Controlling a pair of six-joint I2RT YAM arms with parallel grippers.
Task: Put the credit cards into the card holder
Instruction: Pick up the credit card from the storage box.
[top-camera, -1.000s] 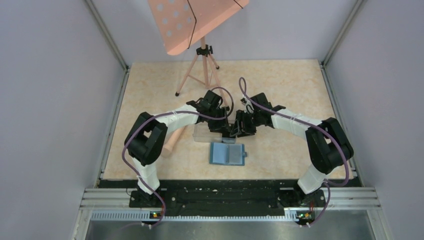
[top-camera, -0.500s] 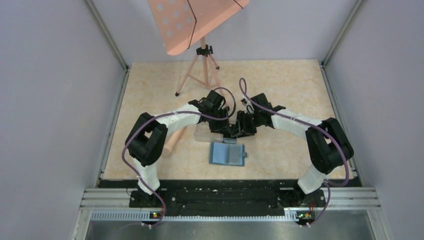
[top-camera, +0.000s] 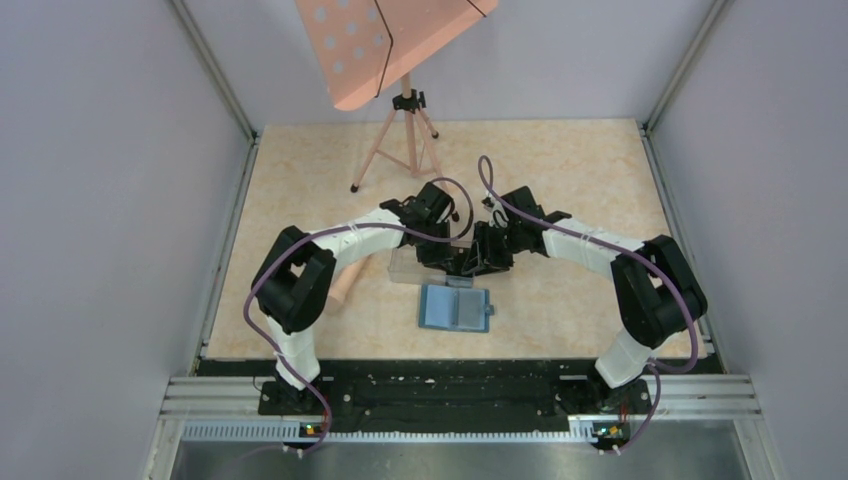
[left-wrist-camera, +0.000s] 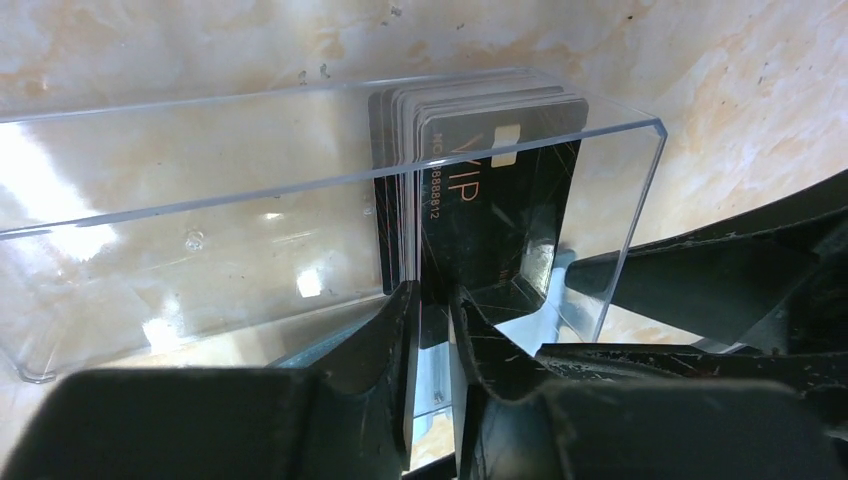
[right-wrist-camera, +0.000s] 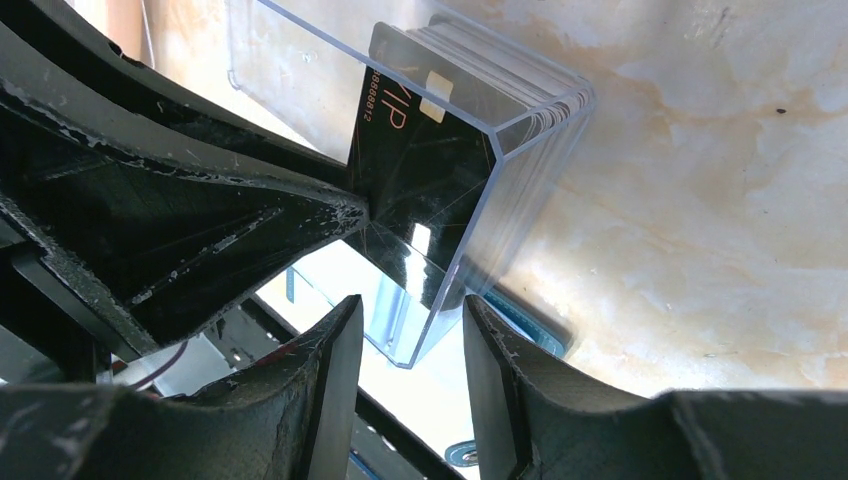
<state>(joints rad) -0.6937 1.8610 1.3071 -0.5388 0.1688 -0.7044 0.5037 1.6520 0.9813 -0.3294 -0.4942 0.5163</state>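
1. The small teal-blue bifold card holder (top-camera: 455, 307) lies open and flat on the beige marbled tabletop (top-camera: 580, 170), nearest to my arm bases. Its lighter blue pockets face up. Its snap tab points to my right.
2. The clear rectangular plastic box (left-wrist-camera: 200, 190) stands just beyond the card holder and close beside it. Both of my arms converge on its right end.
3. My left pincer (left-wrist-camera: 432, 325) is narrow. Its two fingers reach into the open box and are closing on the front credit card (left-wrist-camera: 490, 220), a black card with "VIP" printed on its face.
4. The thin black rectangular credit cards (left-wrist-camera: 395, 180) stand on edge as a tight stack at the right end of the box. The front credit card is at the same height as the rest of the stack. No card is in the card holder.
5. My right pincer (right-wrist-camera: 410, 305) is about half closed. Its fingers straddle the right end of the box, one against each long wall, and hold the box. This pincer is just beside my left pincer.
6. A light wooden cylinder (top-camera: 340, 288) lies on the tabletop to the left of the box, partly hidden under my left arm.
7. A pink perforated music stand (top-camera: 395, 40) stands on a tripod at the far edge of the tabletop, well apart from the box.
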